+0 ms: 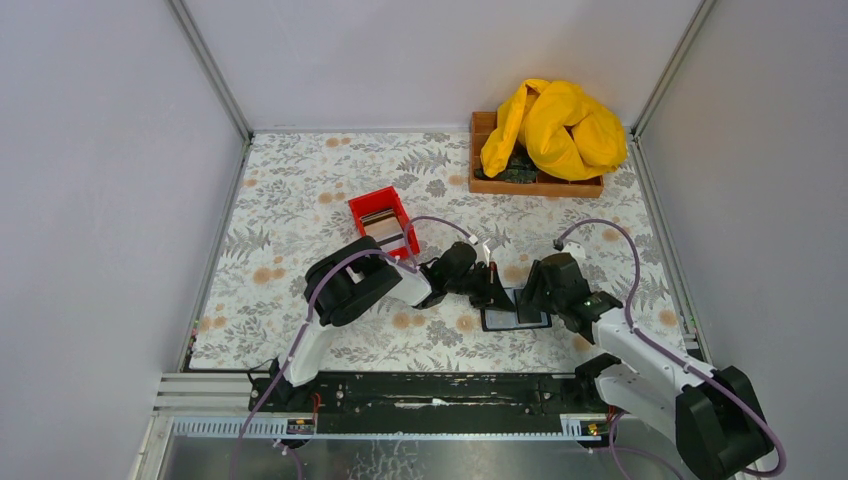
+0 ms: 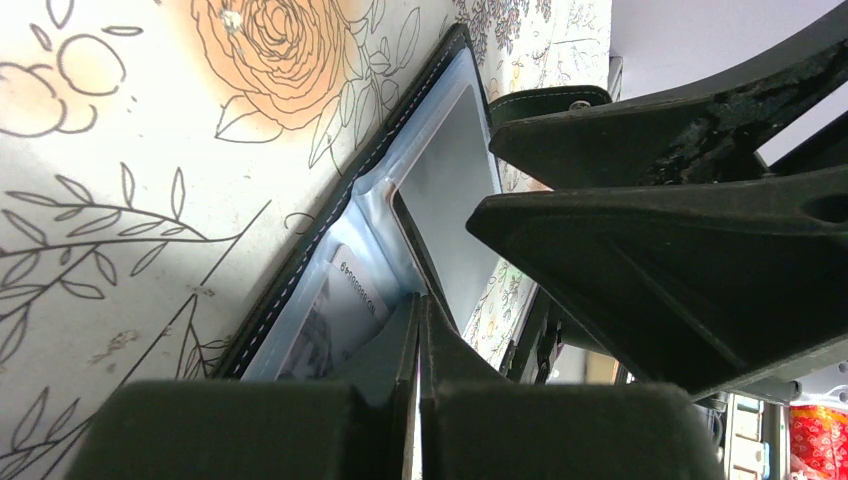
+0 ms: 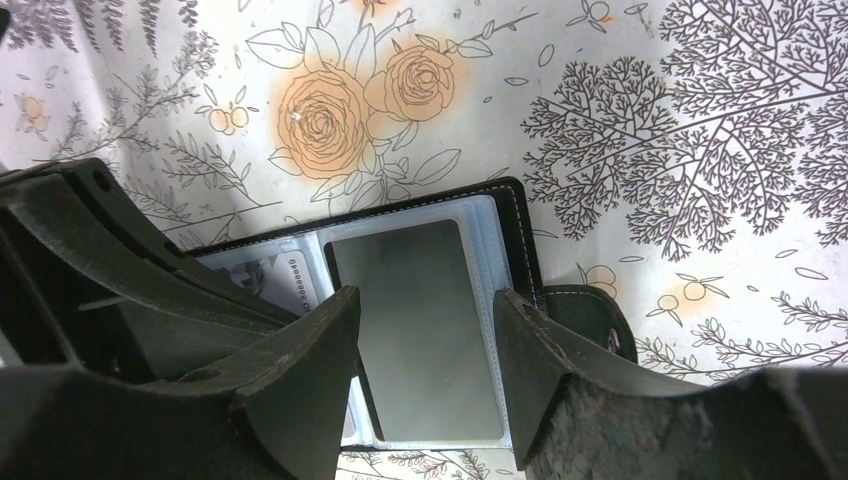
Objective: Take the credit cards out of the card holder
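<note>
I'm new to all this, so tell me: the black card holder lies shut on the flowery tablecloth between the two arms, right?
Not shut: the card holder lies open, its clear pockets bared with a grey card in one, as the right wrist view shows. The rest is right.

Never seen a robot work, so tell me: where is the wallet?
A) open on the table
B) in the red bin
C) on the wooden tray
A: the wallet lies open on the table, a grey card showing inside.
</note>
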Available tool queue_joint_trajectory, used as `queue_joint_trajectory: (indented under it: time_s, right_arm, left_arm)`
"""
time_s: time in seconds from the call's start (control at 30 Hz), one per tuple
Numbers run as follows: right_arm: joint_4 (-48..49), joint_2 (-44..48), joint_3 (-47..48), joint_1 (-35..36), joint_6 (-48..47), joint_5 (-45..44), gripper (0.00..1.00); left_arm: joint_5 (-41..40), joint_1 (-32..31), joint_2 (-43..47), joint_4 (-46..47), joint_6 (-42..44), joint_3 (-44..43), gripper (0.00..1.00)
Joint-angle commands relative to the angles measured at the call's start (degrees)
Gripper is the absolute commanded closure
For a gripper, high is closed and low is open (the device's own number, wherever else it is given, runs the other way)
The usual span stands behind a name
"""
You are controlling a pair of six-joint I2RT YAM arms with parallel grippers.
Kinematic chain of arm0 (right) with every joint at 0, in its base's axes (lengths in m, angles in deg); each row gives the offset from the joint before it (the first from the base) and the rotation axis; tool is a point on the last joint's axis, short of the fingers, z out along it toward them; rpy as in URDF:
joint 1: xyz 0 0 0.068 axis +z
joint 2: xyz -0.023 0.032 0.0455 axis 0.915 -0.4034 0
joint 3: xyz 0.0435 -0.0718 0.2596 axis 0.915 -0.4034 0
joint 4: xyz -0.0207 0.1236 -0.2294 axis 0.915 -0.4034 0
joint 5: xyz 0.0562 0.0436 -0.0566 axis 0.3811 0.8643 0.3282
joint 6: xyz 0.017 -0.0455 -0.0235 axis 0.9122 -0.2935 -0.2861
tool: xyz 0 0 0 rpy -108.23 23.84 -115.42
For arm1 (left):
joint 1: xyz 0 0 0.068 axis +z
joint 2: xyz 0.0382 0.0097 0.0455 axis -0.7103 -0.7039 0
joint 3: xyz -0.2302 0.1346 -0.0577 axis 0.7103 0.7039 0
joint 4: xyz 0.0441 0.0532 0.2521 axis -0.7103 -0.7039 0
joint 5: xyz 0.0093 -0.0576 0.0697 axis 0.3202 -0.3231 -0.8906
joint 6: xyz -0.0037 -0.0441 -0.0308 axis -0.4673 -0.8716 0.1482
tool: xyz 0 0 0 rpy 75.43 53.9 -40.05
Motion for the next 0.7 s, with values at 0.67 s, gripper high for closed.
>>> queue_joint_trajectory:
  time_s: [0.67]
  right_arm:
    - [1.4,1.5,-0.5,0.0,-0.7,1.0,0.40]
  left_arm:
    - [-0.5,0.4,-2.4,-4.2,0.8,0.6,1.00]
